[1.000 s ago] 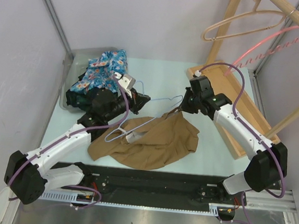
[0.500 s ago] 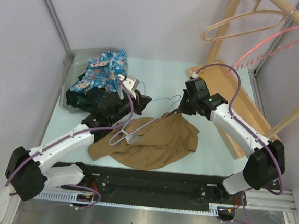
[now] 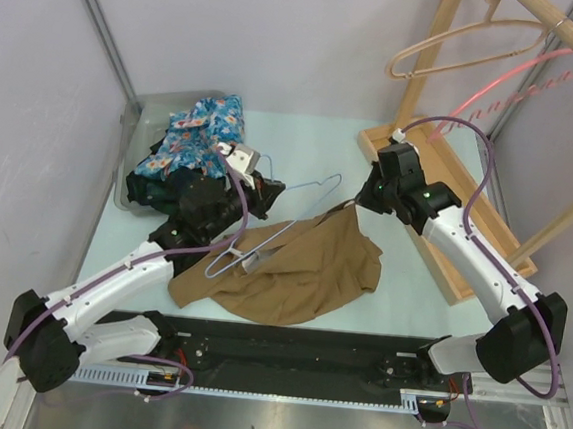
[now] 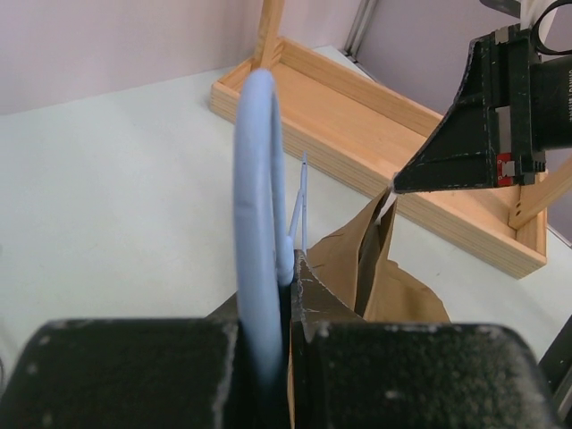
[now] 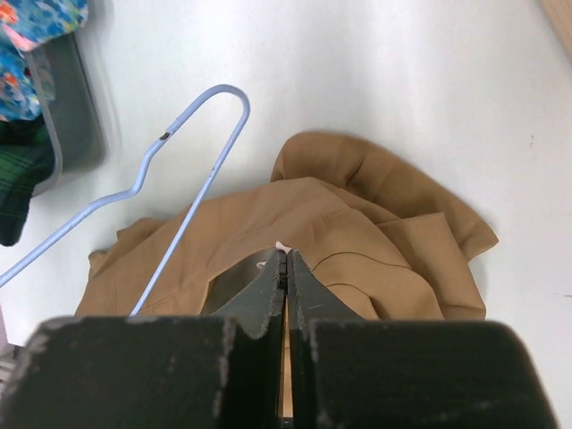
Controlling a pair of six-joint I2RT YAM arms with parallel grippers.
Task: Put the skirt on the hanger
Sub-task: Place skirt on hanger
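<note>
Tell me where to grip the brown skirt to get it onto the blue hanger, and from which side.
Grip the skirt at its raised far edge, coming from above on the right, where the right gripper is shut on it. That edge stands up and can be pinched. The rest lies crumpled flat, and the hanger, held in the left gripper, crosses its left part.
</note>
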